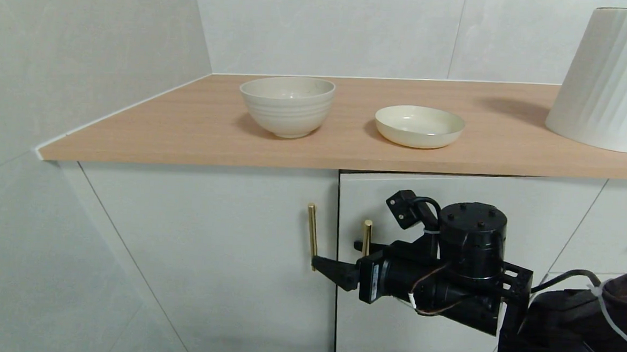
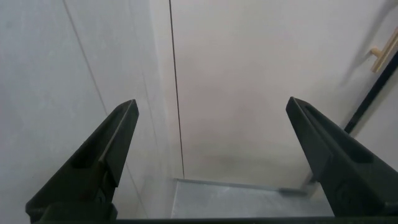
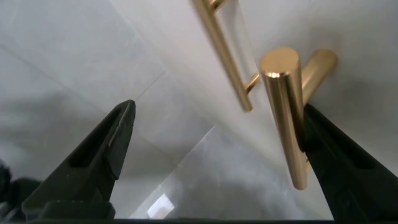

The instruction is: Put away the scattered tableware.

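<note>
Right pincer (image 3: 217,109): held in front of the cabinet doors (image 1: 207,256), lower than the bowl (image 1: 286,107) and to its right. Its jaws are spread wide and nothing is gripped.

Right handle (image 1: 366,237): an upright brass bar, fixed below and to the right of the bowl. It is seen between the right pincer's jaws, close against one finger (image 3: 339,174); whether it is touched cannot be told.

Left handle (image 1: 311,235): a matching upright brass bar, fixed almost straight below the bowl, just beside the right handle and across the gap between the doors. One fingertip of the right pincer is seen in front of its lower end.

Left pincer (image 2: 211,106): jaws spread wide, nothing held between them. It is pointed at a pale panel and a strip of floor. Its place relative to the bowl cannot be told.

Bowl: deep, cream, marked with faint bands round its side. It is stood upright on the wooden surface (image 1: 187,132).

Dish (image 1: 419,127): shallow, cream, upright. It is set on the same surface to the right of the bowl, apart from it and a little nearer the front edge.

Ribbed white cylinder (image 1: 613,79): stood on the surface far to the right of the bowl, well beyond the dish.

Wall (image 1: 326,26): pale tiles, found behind the bowl and to its left.
</note>
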Motion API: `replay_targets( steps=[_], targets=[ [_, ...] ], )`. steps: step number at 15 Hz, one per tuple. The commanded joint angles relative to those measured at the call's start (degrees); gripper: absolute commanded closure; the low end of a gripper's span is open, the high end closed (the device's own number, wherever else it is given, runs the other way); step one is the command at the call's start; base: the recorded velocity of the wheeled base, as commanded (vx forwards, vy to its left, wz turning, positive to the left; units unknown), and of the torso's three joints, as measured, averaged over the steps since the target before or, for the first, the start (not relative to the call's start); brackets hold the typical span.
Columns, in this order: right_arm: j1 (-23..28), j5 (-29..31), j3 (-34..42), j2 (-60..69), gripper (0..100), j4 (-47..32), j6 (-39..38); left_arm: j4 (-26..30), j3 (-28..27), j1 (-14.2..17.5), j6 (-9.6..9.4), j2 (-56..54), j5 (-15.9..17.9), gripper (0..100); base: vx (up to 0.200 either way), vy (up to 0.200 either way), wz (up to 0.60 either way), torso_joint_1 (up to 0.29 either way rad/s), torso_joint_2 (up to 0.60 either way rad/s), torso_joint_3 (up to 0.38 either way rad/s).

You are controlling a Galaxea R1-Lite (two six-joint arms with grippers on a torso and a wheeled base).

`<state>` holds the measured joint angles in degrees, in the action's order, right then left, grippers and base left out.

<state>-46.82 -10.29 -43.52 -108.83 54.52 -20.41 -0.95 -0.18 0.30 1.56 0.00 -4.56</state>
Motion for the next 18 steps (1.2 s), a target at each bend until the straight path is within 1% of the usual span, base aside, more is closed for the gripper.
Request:
replay_targets(
  steps=[1,5,8,9,11,12,14,15,16,17,18],
  targets=[
    [-0.6,-0.5,1.8,3.5,0,0.2,0.0,0.0,0.0,0.0,0.02,0.0,0.0,0,0.0,0.0,0.0,0.0,0.0,0.0],
    [-0.9,-1.4,4.8,8.9,0,0.2,0.0,0.0,0.0,0.0,-0.07,0.1,0.1,0,0.0,0.0,0.0,0.0,0.0,0.0],
    [-1.6,-1.8,6.2,9.0,0,0.2,0.0,0.1,0.0,0.0,-1.65,0.1,3.6,0,0.0,0.0,0.0,0.0,0.0,0.0],
    [-1.8,-1.8,6.3,9.0,0,0.2,0.0,0.1,0.0,0.0,-1.47,0.1,3.7,0,0.0,0.0,0.0,0.0,0.0,0.0],
    [-2.6,-1.8,7.0,9.0,0,0.2,0.0,0.2,0.0,0.0,-2.09,0.1,4.8,0,0.0,0.0,0.0,0.0,0.0,0.0],
    [-2.9,-1.8,7.7,8.9,0,0.2,0.0,0.2,0.0,0.0,-2.7,0.0,6.1,0,0.0,0.0,0.0,0.0,0.0,0.0],
    [-3.5,-1.8,8.8,9.0,0,0.2,0.0,0.3,0.0,0.0,-5.25,0.1,6.4,0,0.0,0.0,0.0,0.0,0.0,0.0],
    [-3.6,-1.9,10.3,9.0,0,0.2,0.1,0.2,-0.3,0.0,-7.27,0.1,6.7,0,0.0,0.0,0.0,0.0,0.0,0.0],
    [-3.6,-2.1,10.6,9.0,0,0.2,0.2,0.3,-1.8,0.0,-7.62,0.4,8.6,0,0.0,0.0,0.0,0.0,0.0,0.0],
    [-3.6,-2.9,10.6,9.0,0,0.2,0.1,0.5,-4.0,0.0,-7.98,1.8,12.2,0,0.0,0.0,0.0,0.0,0.0,0.0],
    [-3.6,-3.5,10.9,9.0,0,0.2,0.1,1.1,-6.9,0.0,-7.98,4.2,14.7,0,0.0,0.0,0.0,0.0,0.0,0.0]
  ],
)
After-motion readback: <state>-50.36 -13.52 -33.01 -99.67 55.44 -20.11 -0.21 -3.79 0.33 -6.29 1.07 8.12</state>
